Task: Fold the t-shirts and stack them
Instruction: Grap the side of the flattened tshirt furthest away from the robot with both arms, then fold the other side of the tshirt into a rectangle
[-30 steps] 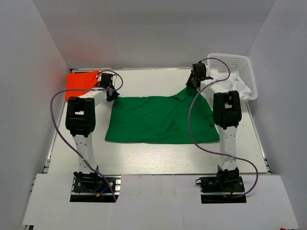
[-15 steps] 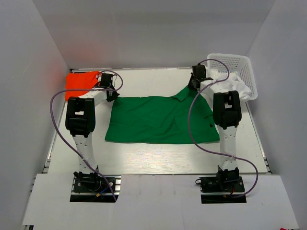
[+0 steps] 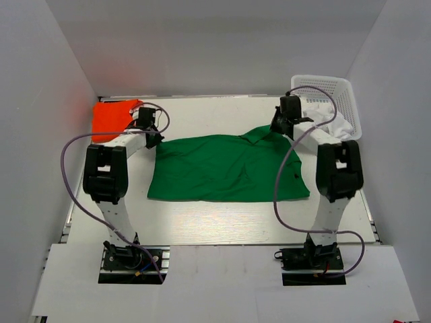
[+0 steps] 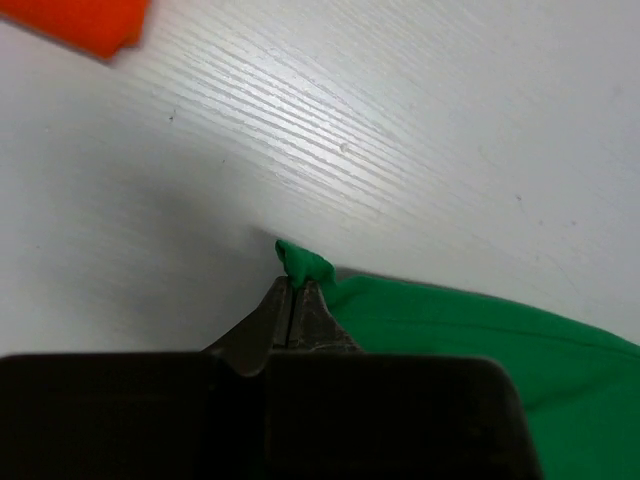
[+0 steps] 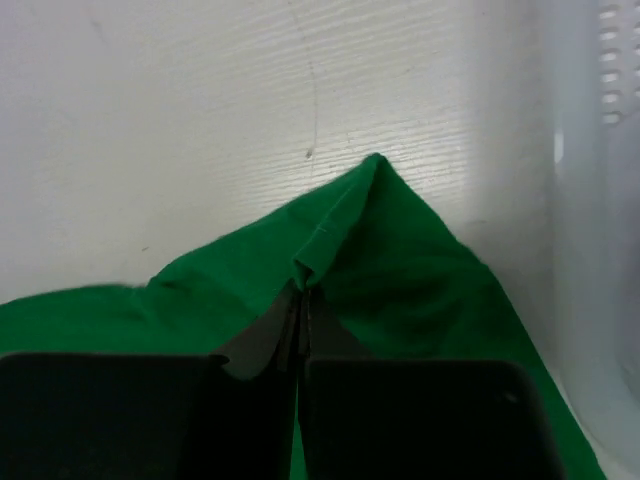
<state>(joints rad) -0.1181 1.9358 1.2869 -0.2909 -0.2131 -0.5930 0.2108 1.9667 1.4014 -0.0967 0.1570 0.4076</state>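
The green t-shirt (image 3: pixel 225 169) lies spread on the white table in the middle of the top view. My left gripper (image 3: pixel 156 138) is shut on its far left corner, and the pinched green tip (image 4: pixel 303 263) sticks out past the closed fingers. My right gripper (image 3: pixel 277 128) is shut on the shirt's far right part near the collar, lifting a peak of green cloth (image 5: pixel 345 215). The folded orange-red t-shirt (image 3: pixel 112 116) lies at the far left corner; its edge shows in the left wrist view (image 4: pixel 85 22).
A white mesh basket (image 3: pixel 334 102) with white cloth in it stands at the far right, close beside my right arm; its wall shows in the right wrist view (image 5: pixel 600 200). White walls enclose the table on three sides.
Both arms have swung outward and their elbows moved sideways. The right gripper shifted slightly right with the green cloth; the shirt's far edge is drawn a little tauter.
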